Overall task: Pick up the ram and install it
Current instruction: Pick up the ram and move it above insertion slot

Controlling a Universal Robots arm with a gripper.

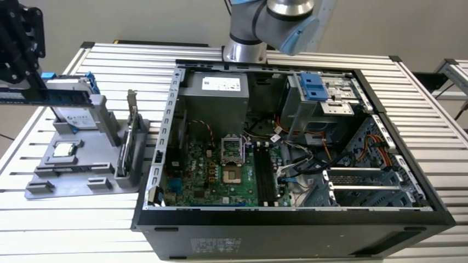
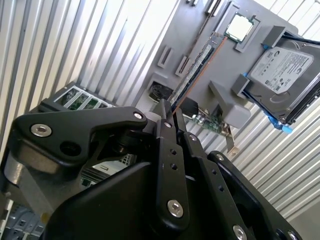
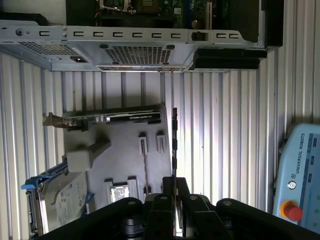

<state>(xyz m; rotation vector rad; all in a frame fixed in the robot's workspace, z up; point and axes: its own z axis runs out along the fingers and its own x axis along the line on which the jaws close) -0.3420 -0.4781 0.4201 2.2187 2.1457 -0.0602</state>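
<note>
My fingers [image 3: 166, 189] are clamped narrow on the ram [image 3: 174, 142], one on each flat face, and the thin board runs straight out from between them in both wrist views [image 2: 192, 75]. In the exterior view the fingers [image 1: 18, 68] hang at the far left edge, with the blue-green ram [image 1: 51, 97] lying level beneath them, lifted off the grey holder [image 1: 73, 181]. The holder sits on the slatted table [image 1: 409, 104]. It carries the hard drive [image 1: 76, 118] with blue rails and the expansion card [image 1: 131, 142], which stands on edge. The open computer case [image 1: 292, 219] lies on the table to the exterior view's right of the holder, its green motherboard [image 1: 212, 175] facing up, well apart from the ram.
</note>
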